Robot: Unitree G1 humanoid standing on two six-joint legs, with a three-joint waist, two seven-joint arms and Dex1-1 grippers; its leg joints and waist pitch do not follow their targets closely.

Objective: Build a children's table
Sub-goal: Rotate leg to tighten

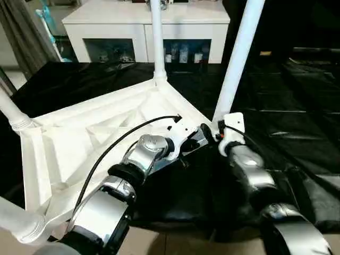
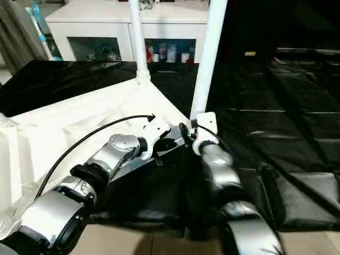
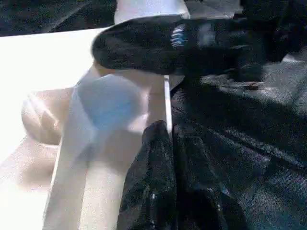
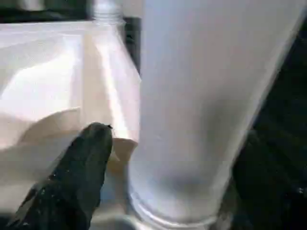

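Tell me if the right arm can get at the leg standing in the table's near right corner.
Probably yes. The right gripper is already at the foot of that leg, its jaws spread with the leg between them, and nothing stands between. The left gripper, jaws shut, crowds the same corner of the tabletop.

Before you, one tabletop [image 1: 79,143] lies with four legs [image 1: 240,58] at it: count one at the far corner, one at the right corner, one at the left edge and one at the bottom left corner. You have two arms in shot, the left arm [image 1: 143,154] and the right arm [image 1: 249,170], and two grippers, the left gripper [image 3: 165,132] and the right gripper [image 1: 218,132]. One black cable [image 1: 117,143] loops over the left arm. Behind stands one cabinet [image 1: 143,21] with two glass doors [image 1: 109,50]. One black sheet [image 1: 297,117] covers the work table. The bottles behind the glass are too small for you to count.
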